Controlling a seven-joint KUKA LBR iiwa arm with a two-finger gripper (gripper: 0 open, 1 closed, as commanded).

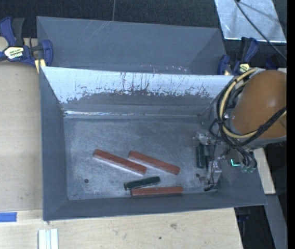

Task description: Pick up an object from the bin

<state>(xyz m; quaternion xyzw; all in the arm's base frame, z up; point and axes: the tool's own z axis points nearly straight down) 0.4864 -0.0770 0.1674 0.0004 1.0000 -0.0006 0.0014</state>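
- A grey bin [54,154] is pictured from above, with the jaws lowered to its floor at the 3 o'clock side, close by the foot of the right wall.
- The jaws are carried on an arm that enters from 3 o'clock. Its wrist is capped by an orange cover [259,105] and ringed by black and yellow cables [223,108].
- Whether the jaws are released or clenched cannot be told, as they are masked by the dark wrist hardware around them.
- Four loose things are spread over the floor, all at the 9 o'clock side of the jaws and apart from them.
- A red-brown front bar [157,191] is laid along the floor's 6 o'clock edge. Its right end is near the jaws, at about their 8 o'clock.
- A middle bar [153,162] of the same colour is set slantwise near the floor's centre, with its right end turned toward the jaws.
- A left bar [119,161] is placed parallel to it at its 9 o'clock. The two appear to touch where their ends meet.
- A dark green marker [142,182] is lodged between the middle bar and the front bar, just above the latter's left end.
- The back wall [137,87], at 12 o'clock, is streaked with dark marks.
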